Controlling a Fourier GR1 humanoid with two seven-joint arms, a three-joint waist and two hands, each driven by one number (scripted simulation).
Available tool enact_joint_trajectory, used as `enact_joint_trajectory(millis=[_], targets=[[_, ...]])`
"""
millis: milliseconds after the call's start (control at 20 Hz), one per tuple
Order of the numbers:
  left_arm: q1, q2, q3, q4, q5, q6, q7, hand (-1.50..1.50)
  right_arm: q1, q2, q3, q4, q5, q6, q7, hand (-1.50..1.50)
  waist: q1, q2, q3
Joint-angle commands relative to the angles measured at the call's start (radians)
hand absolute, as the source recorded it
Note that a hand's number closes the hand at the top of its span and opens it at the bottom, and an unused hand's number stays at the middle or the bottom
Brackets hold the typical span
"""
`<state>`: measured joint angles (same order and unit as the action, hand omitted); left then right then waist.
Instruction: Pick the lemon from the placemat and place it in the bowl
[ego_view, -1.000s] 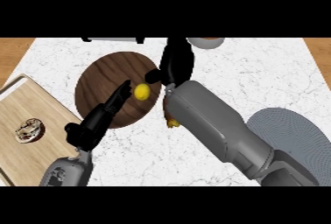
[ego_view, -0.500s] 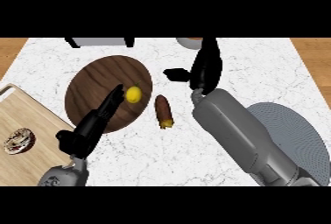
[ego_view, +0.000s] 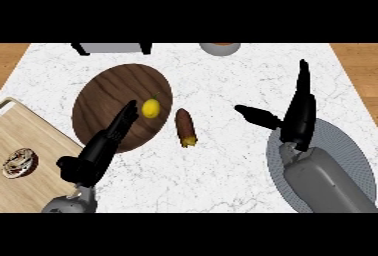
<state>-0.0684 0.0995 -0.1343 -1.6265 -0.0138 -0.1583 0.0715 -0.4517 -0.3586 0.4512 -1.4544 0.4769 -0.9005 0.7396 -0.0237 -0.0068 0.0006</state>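
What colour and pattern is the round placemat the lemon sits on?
Dark brown with a wood grain, the round placemat under the small yellow lemon; the head view shows it best.

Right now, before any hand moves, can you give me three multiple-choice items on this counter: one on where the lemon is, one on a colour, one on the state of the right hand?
1. Where does the lemon lie?
A. on the round placemat
B. in the grey bowl
C. on the wooden board

2. What colour is the placemat?
A. white
B. dark brown
C. green

3. How is the right hand?
A. shut on the lemon
B. open, holding nothing
C. out of view

Answers: 1 A, the lemon rests on the placemat near its right edge. 2 B, it shows dark wood grain. 3 B, its fingers are straight and the thumb is spread.
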Motion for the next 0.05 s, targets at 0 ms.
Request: enact_joint_trajectory(millis=[0], targets=[[0.021,-0.005,-0.025,-0.048,-0.016,-0.005,0.022,0.0,0.18,-0.088,-0.049,-0.169,-0.107,0.043,-0.118,-1.5,0.016,0.005,0.0]])
